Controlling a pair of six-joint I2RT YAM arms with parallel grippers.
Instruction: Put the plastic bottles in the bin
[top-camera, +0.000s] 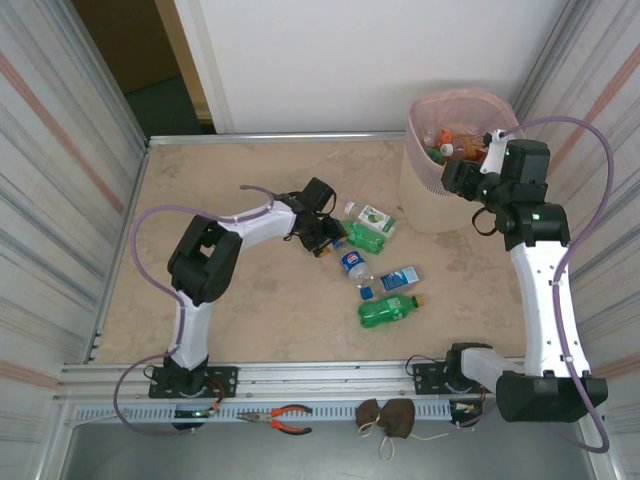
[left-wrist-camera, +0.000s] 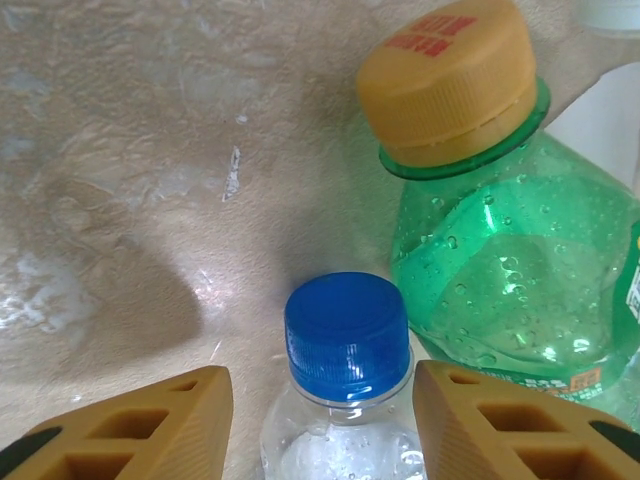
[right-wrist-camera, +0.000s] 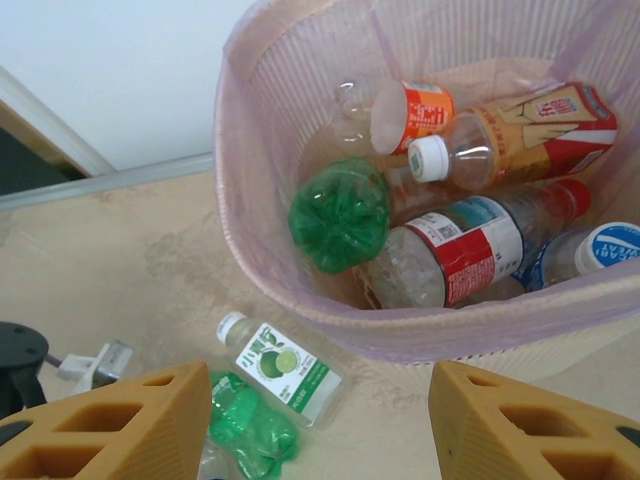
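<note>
Bin (top-camera: 430, 195): upright at the far right of the table (top-camera: 220, 180), part full. Inside lie a crushed green bottle (right-wrist-camera: 340, 215), an orange-label bottle (right-wrist-camera: 412, 110), a white-cap bottle (right-wrist-camera: 500, 135) and a red-label bottle (right-wrist-camera: 465, 245), piled against one another.
Right gripper (right-wrist-camera: 320, 375): hangs above the bin's near rim, fingers spread wide with nothing between them.
Left gripper (left-wrist-camera: 322, 385): well left of the bin and low over the table. The jaws are apart, one on either side of the blue-cap bottle's neck; a gap shows at one finger, so it is not clamped.
Blue-cap bottle (left-wrist-camera: 347, 335): clear, lying on the table left of the bin, its cap pointing toward the wrist.
In the way: an orange-cap bottle (left-wrist-camera: 500, 250), green, lies just beside the blue-cap bottle and close ahead of one finger. Whether the two bottles touch, I cannot tell.
Lime-label bottle (right-wrist-camera: 280, 365): on the table near the bin's foot, just beside the orange-cap bottle.
Other loose bottles: a blue-label bottle (top-camera: 398, 279) and a second green bottle (top-camera: 388, 309), near each other, left of the bin and closer to the arm bases.
Pliers (top-camera: 288, 418) and brown pouch (top-camera: 388, 418): on the front rail, well apart from the bin.
</note>
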